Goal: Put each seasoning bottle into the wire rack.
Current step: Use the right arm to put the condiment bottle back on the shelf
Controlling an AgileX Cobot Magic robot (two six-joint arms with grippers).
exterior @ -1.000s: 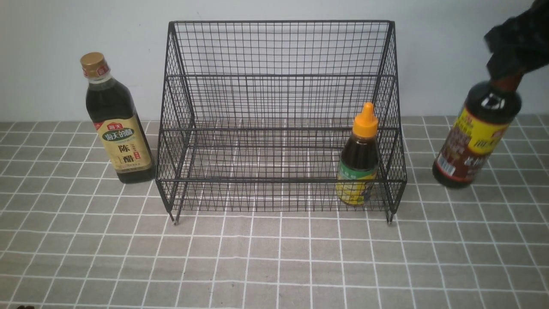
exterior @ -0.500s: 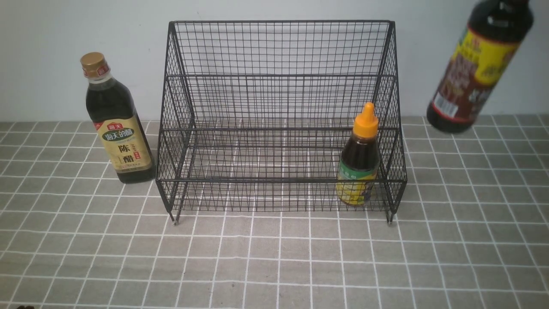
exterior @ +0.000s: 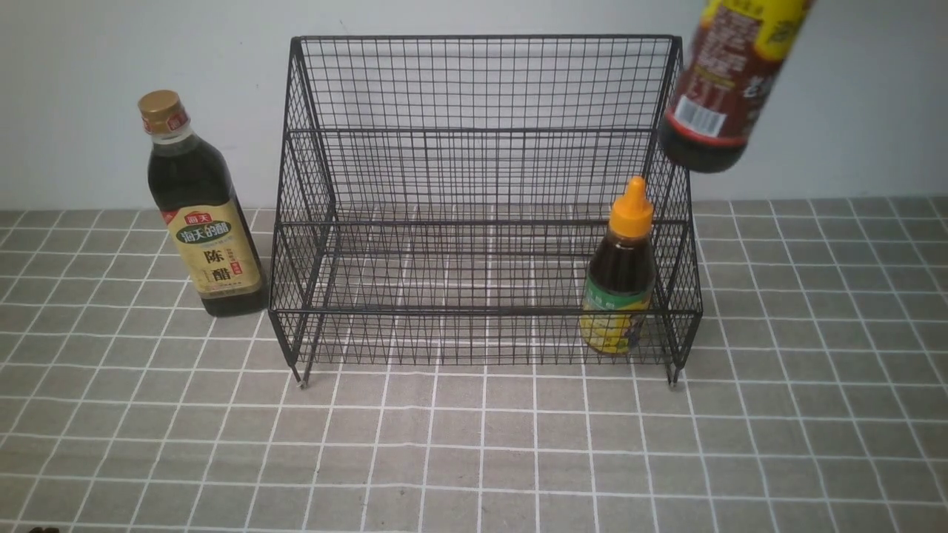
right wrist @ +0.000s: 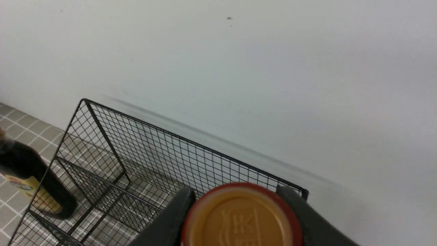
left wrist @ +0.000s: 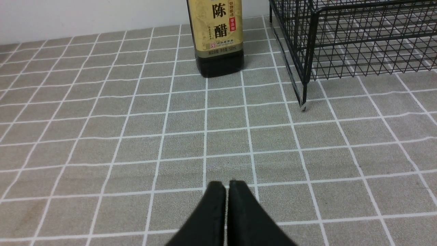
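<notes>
Rack [exterior: 481, 222] upright, gold-capped bottle [exterior: 200, 215] vertical left of it, yellow-red bottle [exterior: 722, 81] airborne at its top right corner, axis tilted, base down-left, top cropped, cap clamped by right gripper [right wrist: 239, 196], orange-nozzle bottle [exterior: 621, 281] upright in lower tier, left gripper [left wrist: 227, 191] jaws pressed together.

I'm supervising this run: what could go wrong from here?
1. The yellow-red-label bottle hangs tilted, its base near the top right corner of the wire rack; it may clip the rim.
2. The right pincer grips only the cap, so the bottle might swing or slip.
3. Lowered there, it could knock the orange-nozzle bottle below.
</notes>
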